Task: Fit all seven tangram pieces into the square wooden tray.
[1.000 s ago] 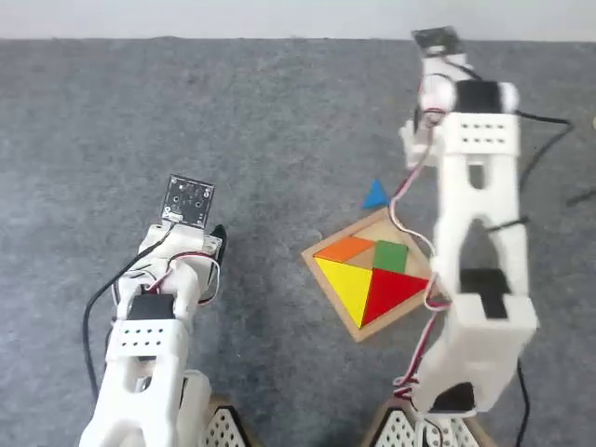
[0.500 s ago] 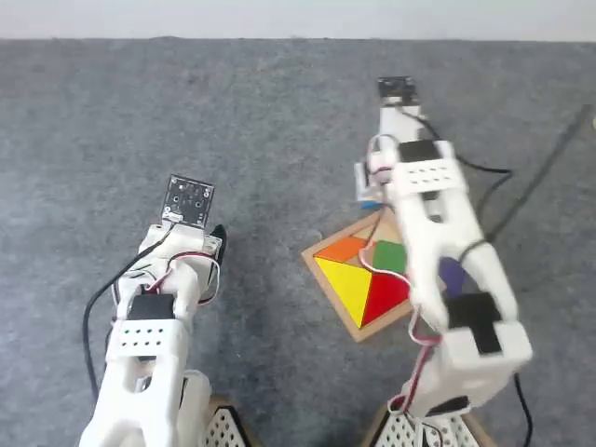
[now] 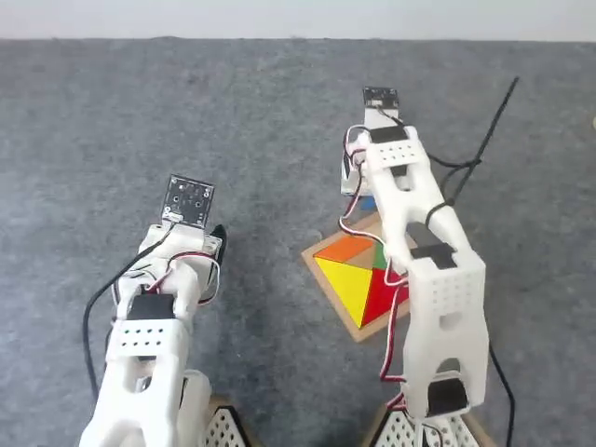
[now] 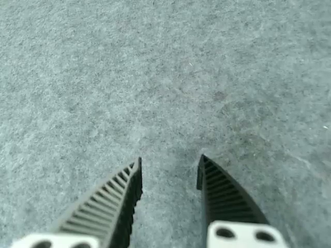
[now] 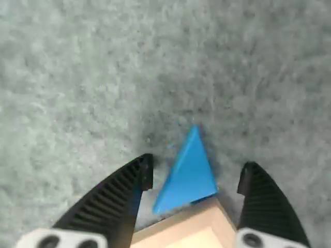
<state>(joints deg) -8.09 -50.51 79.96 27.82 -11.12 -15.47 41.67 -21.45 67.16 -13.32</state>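
Observation:
The square wooden tray (image 3: pixel 328 240) lies right of centre on the grey carpet, holding orange (image 3: pixel 343 248), yellow (image 3: pixel 348 285), red (image 3: pixel 387 296) and green (image 3: pixel 379 257) pieces. Its corner (image 5: pixel 191 231) shows in the right wrist view. A small blue triangle (image 5: pixel 187 173) lies flat on the carpet just off that corner; a sliver of it (image 3: pixel 369 202) peeks out under the right arm. My right gripper (image 5: pixel 199 173) is open, its fingers straddling the blue triangle without touching it. My left gripper (image 4: pixel 169 173) is open over bare carpet at the left, holding nothing.
Grey carpet (image 3: pixel 233 121) covers the whole table. The right arm's white body (image 3: pixel 419 242) stretches over the tray's right half and hides the pieces there. A black cable (image 3: pixel 484 149) runs off to the right of that arm.
The right arm has swung left and back from beyond the tray's far right side, bringing its gripper down over the blue triangle. The left arm has stayed still.

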